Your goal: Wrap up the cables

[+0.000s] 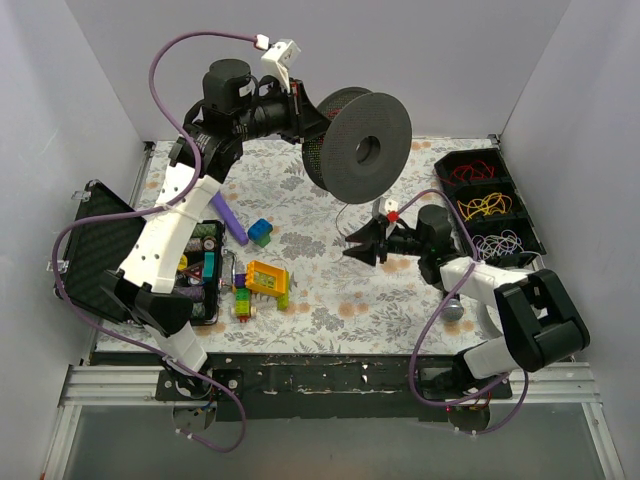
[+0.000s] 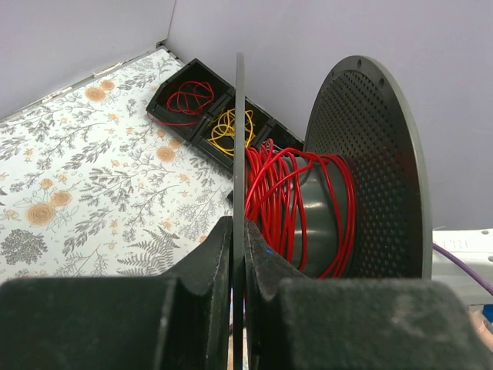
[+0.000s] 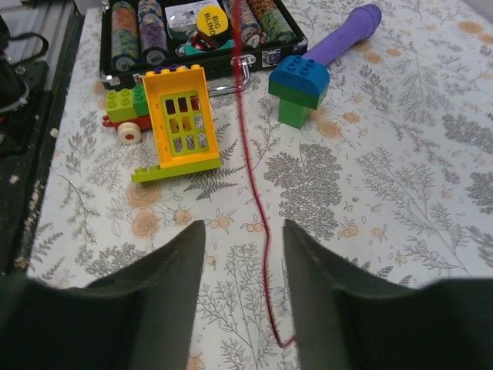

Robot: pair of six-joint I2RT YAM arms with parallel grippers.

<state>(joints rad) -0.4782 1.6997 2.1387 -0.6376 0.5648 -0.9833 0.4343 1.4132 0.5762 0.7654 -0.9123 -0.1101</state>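
Observation:
My left gripper is shut on the rim of a black spool and holds it high over the table's back. In the left wrist view the spool's near flange sits edge-on between the fingers, and red wire is wound on its hub. My right gripper is open, low over the table's middle right. In the right wrist view a loose strand of red wire hangs down between the open fingers, touching neither.
A black divided tray at the right holds red, yellow and pale wire coils. A purple rod, a blue-green block, a yellow toy block and an open black case of chips lie at the left.

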